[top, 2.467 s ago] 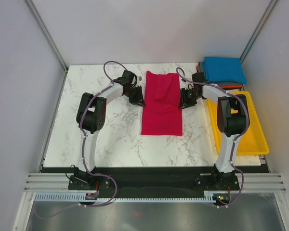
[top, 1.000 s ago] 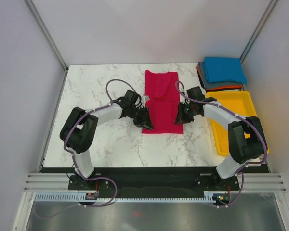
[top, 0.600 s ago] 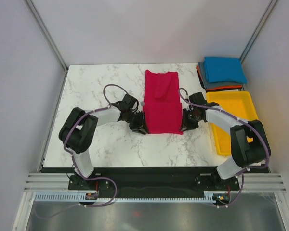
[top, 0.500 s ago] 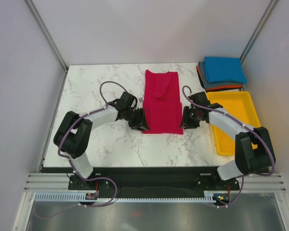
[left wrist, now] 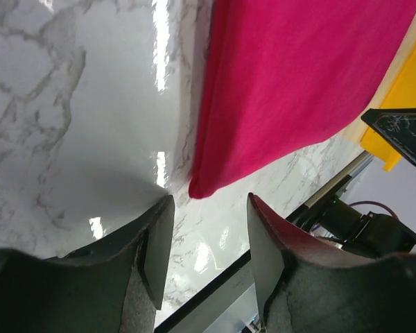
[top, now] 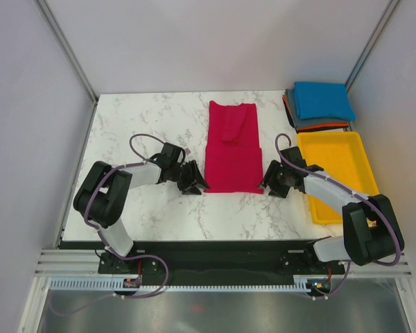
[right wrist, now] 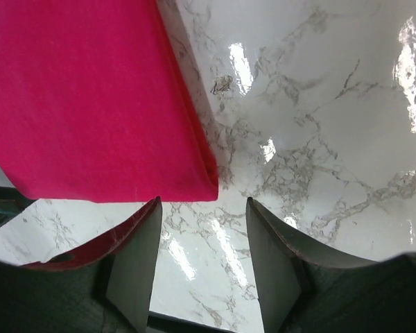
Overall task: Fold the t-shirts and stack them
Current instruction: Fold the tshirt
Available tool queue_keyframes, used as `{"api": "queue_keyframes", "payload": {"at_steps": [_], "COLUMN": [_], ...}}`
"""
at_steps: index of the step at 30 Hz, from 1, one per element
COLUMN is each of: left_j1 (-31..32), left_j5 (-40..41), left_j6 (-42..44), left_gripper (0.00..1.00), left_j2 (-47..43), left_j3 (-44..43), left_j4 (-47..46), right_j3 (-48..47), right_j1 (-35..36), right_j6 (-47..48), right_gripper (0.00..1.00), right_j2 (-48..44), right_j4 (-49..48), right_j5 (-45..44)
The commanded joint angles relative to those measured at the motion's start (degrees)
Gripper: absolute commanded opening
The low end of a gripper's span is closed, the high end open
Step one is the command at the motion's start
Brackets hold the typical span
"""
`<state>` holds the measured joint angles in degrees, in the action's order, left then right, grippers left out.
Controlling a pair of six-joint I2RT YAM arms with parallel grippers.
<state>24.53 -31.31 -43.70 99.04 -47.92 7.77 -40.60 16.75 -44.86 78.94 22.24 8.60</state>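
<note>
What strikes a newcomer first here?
A crimson-red cloth t-shirt, partly folded, lies centred on the white marble table, the left hand and right hand open beside its near corners. Right of it sit a yellow plastic tray and a folded bright blue t-shirt.

Counter [top: 145,125]: white marble-patterned slab with grey veining, smooth, high gloss. I note bright glare patches on it in both wrist views.

Red tee [top: 232,156]: soft cloth, matt, fine even knit, no sheen, softly rounded along the folded edge.

Blue tee [top: 324,100]: cloth, likewise matt.

Tray [top: 340,170]: yellow plastic, smooth, slight sheen.

My left hand [left wrist: 208,211] and right hand [right wrist: 202,205]: fingers of dark matt plastic, faintly grainy, with paler grey inner faces.

My right arm [top: 326,186]: hard white shell, smooth, with black joints.
</note>
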Motion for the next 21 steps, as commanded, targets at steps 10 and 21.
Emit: {"api": "queue_keyframes", "payload": {"at_steps": [10,21], "left_j1": [0.34,0.6], "left_j5": [2.66,2.57], "left_j6": [-3.93,-4.72], "left_gripper": [0.49,0.36], "left_j2": [4.4,5.1], "left_j3": [0.37,0.02], "left_j4": [-7.59,-7.51], "right_j3": [3.68,5.88], "right_j1": [0.03,0.03], "right_j6": [-4.71,-6.47], "right_gripper": [0.61,0.59], "right_j2": [4.47,5.18], "right_j4": [-10.72,-13.01], "right_j5": [-2.36,-1.75]}}
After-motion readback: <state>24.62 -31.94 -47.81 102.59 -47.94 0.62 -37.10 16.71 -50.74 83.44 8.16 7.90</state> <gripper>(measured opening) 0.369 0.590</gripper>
